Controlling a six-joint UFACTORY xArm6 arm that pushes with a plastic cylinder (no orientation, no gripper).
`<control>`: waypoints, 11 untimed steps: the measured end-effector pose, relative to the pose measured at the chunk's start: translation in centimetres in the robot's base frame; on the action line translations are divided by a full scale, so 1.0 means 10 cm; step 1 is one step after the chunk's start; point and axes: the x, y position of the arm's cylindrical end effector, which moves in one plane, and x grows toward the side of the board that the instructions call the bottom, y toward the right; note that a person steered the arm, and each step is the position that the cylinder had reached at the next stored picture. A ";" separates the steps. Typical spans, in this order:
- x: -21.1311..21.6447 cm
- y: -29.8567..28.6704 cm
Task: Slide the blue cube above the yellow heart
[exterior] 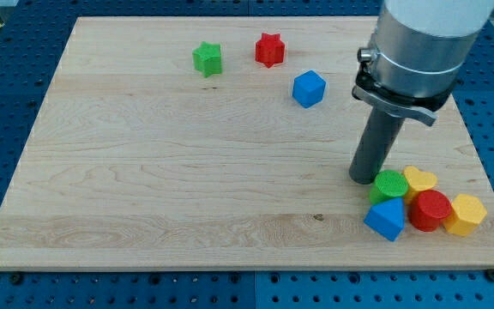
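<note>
The blue cube [309, 88] sits on the wooden board [161, 172] toward the view's top, right of centre. The yellow heart [420, 180] lies at the view's lower right, in a tight cluster of blocks. My tip [365, 178] rests on the board just left of that cluster, next to the green block [388, 186]. The tip is well below and to the right of the blue cube, apart from it.
The cluster also holds a red cylinder [430, 210], a yellow block [465, 215] and a blue block [386, 219]. A green star [207, 59] and a red star [269, 50] lie near the board's top edge, left of the blue cube.
</note>
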 end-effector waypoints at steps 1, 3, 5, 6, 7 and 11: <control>-0.25 -0.16; -1.24 -1.42; -1.45 -1.45; -1.82 -1.30; -1.85 -1.10; -1.50 -0.51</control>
